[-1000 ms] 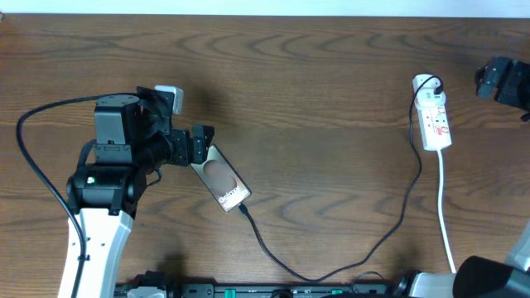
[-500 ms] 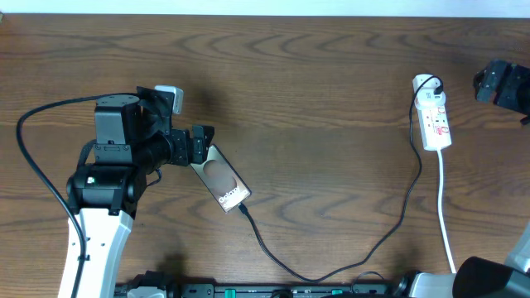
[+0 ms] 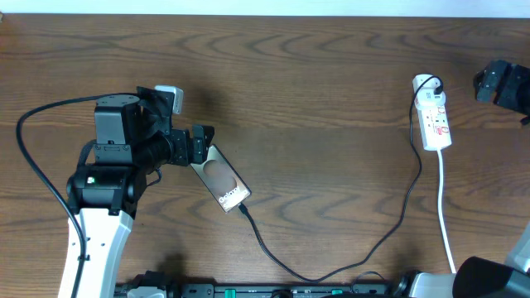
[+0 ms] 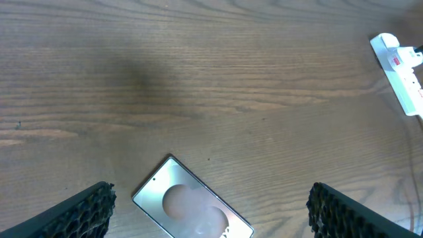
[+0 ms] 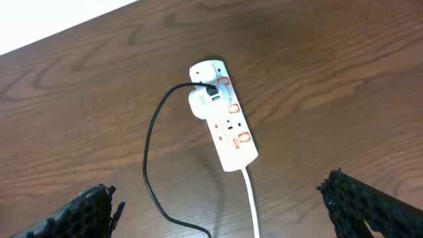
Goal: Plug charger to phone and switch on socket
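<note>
- The left gripper (image 3: pixel 201 144) stands wide open and grasps nothing. Its two fingers (image 4: pixel 82 213) are spread to either side of the wrist view, with a broad gap between them.
- It hangs over the upper end of the phone (image 3: pixel 222 179). The phone lies flat and askew on the table (image 3: pixel 315 66), in the gap and clear of both pads (the gripper is not touching down from above).
- The right gripper (image 3: pixel 495 83) is likewise fully released and empty. It sits near the table's right edge, just to the right of the socket (image 3: pixel 434 116) and apart from it.
- From its wrist camera the socket (image 5: pixel 223 125) lies ahead, beyond the open fingers.
- The charger (image 3: pixel 348 266) leaves a white adapter (image 5: pixel 202 100) plugged in at the socket's far end. It loops down along the near edge and ends at the phone's lower end.
- Its tip (image 3: pixel 244 209) meets the phone's edge (too small to tell whether it is seated).
- The socket's white cord (image 3: pixel 445 217) trails towards the near edge.
- The position of the switches cannot be made out.
</note>
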Controlling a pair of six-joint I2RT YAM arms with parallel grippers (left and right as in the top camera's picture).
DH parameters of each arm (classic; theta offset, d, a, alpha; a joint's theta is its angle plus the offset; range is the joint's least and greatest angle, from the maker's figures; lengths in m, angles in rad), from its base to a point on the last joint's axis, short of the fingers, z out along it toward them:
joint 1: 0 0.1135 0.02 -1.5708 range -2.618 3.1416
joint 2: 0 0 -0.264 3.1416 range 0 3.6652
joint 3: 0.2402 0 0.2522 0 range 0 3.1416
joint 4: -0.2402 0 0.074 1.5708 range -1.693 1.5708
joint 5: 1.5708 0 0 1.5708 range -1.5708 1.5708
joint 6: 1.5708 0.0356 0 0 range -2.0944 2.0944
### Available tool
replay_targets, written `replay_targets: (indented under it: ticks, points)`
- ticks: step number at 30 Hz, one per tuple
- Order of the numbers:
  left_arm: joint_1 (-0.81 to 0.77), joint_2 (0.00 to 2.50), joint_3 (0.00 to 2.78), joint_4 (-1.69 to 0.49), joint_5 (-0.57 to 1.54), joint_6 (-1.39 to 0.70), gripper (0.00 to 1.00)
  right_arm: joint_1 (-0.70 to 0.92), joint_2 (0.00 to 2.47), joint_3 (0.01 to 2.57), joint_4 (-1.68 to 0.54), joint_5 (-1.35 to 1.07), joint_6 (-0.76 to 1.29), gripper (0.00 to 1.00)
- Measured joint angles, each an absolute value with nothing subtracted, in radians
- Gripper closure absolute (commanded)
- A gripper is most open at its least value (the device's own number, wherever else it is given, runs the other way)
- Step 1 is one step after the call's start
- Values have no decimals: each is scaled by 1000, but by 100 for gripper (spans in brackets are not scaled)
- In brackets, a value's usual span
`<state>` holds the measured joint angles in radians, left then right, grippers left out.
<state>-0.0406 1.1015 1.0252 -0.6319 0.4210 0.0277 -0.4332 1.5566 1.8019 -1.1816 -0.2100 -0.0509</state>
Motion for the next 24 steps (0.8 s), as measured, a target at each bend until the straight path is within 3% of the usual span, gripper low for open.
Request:
replay_targets:
  ticks: [11, 24]
  points:
    - [-41, 1041, 1018, -632, 421, 28, 7, -433, 1557, 1802, -1181, -210, -51, 1]
    - [-41, 563, 760, -569, 364, 31, 7, -433, 1557, 1802, -1182, -209, -51, 1]
